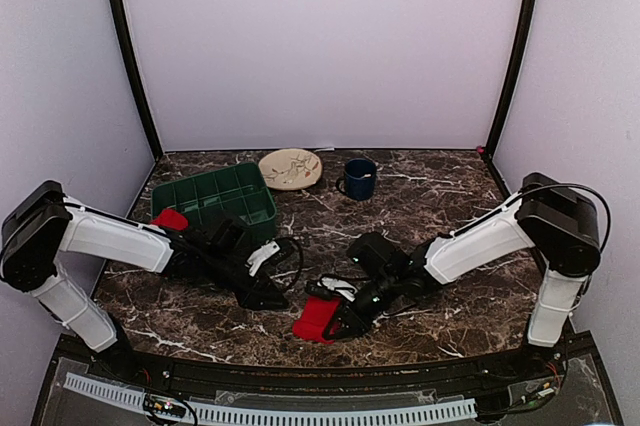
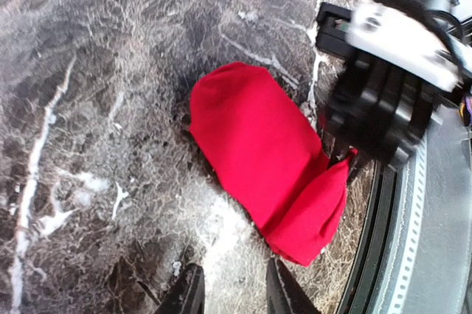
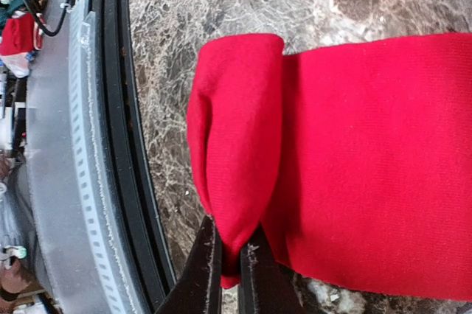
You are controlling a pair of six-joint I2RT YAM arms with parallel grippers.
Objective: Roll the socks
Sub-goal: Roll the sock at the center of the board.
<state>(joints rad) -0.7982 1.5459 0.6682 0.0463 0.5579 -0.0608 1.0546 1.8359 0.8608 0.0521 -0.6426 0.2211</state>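
Red sock (image 1: pixel 314 320), 1 item: lies on marble table (image 1: pixel 440 196) near its front edge, 1 end folded over and clenched between right gripper (image 3: pixel 230 248) jaws. Left gripper (image 2: pixel 230 288): jaws parted, grasping nothing, near the sock. Red bundle (image 1: pixel 170 218) in green basket (image 1: pixel 215 196), possibly the 2nd sock.

Red sock (image 1: pixel 314 319) at right fingers (image 1: pixel 343 323)

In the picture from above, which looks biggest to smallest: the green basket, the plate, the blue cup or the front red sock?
1. green basket
2. plate
3. blue cup and front red sock: they look about alike, and the sock sits nearer the camera, so I won't rank them.
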